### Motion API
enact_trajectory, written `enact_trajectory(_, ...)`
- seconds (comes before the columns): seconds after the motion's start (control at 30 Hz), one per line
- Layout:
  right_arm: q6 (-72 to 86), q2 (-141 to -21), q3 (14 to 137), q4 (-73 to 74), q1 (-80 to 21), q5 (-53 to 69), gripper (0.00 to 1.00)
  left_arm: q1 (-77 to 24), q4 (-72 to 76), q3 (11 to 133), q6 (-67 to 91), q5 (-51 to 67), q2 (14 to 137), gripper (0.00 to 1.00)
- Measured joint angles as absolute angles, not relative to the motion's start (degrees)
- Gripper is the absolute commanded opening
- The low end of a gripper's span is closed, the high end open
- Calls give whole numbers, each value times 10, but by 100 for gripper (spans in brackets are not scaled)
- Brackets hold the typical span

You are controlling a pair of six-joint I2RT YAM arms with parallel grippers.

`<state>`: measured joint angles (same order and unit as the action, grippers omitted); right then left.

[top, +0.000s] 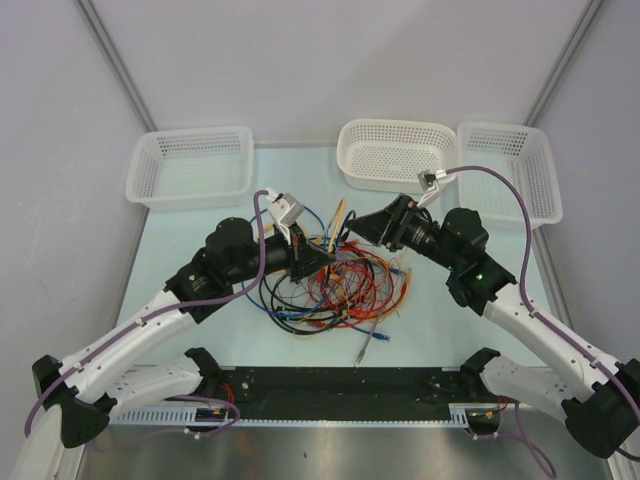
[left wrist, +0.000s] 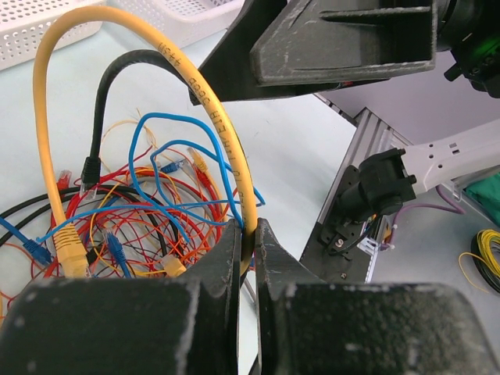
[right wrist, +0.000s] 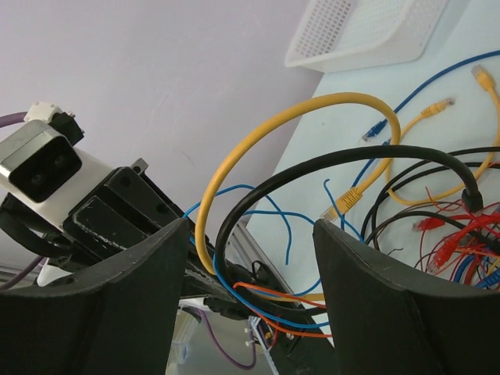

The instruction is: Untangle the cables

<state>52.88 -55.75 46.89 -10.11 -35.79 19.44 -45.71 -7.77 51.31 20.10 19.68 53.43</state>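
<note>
Sprawling across the middle of the pale blue-green table [top: 170,250], the thin red, orange, yellow, blue and black cables [top: 340,290] lie heaped in loose, overlapping loops, with small plug ends poking out around the edges.

At the heap's 10 o'clock edge in the overhead view, the left gripper [left wrist: 250,230] is clenched on a thick yellow cable [left wrist: 211,101]. This cable arches high out of the black fingers [left wrist: 215,266] and drops back to a yellow plug in the pile. A black cable [left wrist: 117,74] curves just inside that yellow arch, and thin blue wire loops lie beneath both.

The right gripper [right wrist: 250,226] sits at the heap's 1 o'clock, close to the left one, with its jaws spread wide and grasping nothing. The yellow and black loops stand just in front of its fingertips [right wrist: 375,289]; whether they touch the fingers cannot be told.

Three white perforated plastic baskets stand along the table's far edge. The left basket [top: 190,165] is at 10 o'clock, the middle basket [top: 395,150] at 12 o'clock, and the right basket [top: 510,170] just beside it at 2 o'clock.
</note>
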Motion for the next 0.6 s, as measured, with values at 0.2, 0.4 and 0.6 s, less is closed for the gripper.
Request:
enact_trajectory(0.2,531,-577,468,-109,-358,194,65,-457,-78,513,201,197,534,1)
enact_trajectory(0.4,544,-607,467,-137,-358,194,61,-457,-78,513,206,197,532,1)
enact_trajectory(0.6,564,-634,467,-179,-358,200,48,-457,-78,513,211,200,532,1)
